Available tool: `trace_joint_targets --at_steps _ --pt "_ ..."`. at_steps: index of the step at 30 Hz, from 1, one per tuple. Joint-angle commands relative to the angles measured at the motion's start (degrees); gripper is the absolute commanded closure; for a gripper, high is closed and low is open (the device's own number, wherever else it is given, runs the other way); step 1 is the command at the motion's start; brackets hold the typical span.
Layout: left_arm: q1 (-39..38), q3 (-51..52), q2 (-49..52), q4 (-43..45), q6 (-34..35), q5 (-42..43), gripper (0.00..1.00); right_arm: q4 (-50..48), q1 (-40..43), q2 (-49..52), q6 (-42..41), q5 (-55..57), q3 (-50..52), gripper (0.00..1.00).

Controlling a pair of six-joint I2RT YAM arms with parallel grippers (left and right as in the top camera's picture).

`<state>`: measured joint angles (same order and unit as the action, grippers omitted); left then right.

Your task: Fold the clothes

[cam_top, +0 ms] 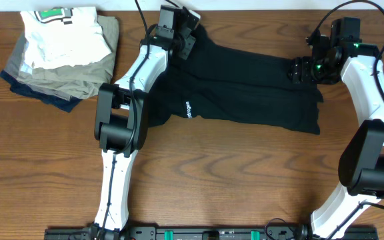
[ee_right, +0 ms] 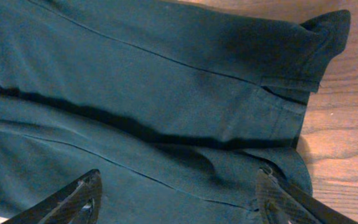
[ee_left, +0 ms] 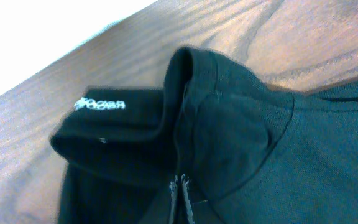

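The black clothes lie spread across the far middle of the wooden table, with a small white logo near the left part. My left gripper is at the garment's far left end, shut and empty above the black fabric; a white logo mark shows on the raised cuff. My right gripper is at the garment's right end, open, its two fingers spread wide just above the cloth near its hem.
A stack of folded white, khaki and navy garments sits at the far left. Bare wooden table lies in front of the garment. Both arm bases stand at the near edge.
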<state>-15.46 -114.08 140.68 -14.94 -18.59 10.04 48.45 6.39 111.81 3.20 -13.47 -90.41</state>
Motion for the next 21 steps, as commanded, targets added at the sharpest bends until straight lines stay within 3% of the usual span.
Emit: trace_joint_targets --at_steps 1,4,5,7,8,21 --pt "0.3 -0.3 -3.6 -0.7 6.0 -0.7 0.94 0.0 -0.3 0.3 0.1 0.0 -0.7 0.23" --pt "0.3 -0.3 -4.5 -0.8 10.1 -0.7 0.92 0.0 -0.3 0.3 0.1 -0.1 -0.7 0.24" --pt "0.3 -0.3 -4.6 -1.0 12.9 -0.7 0.83 0.0 -0.3 0.3 0.1 -0.1 -0.7 0.24" --pt "0.4 -0.3 -4.6 -1.5 20.0 -0.7 0.51 -0.2 -0.3 0.3 0.0 -0.2 -0.7 0.24" --pt "0.4 -0.3 -4.6 -1.5 23.1 -0.7 0.45 -0.2 -0.4 0.3 0.0 -0.4 -0.7 0.24" --pt "0.1 -0.3 -2.7 0.3 45.6 -5.7 0.46 -1.0 -0.5 0.3 -1.0 -3.5 -0.7 0.27"
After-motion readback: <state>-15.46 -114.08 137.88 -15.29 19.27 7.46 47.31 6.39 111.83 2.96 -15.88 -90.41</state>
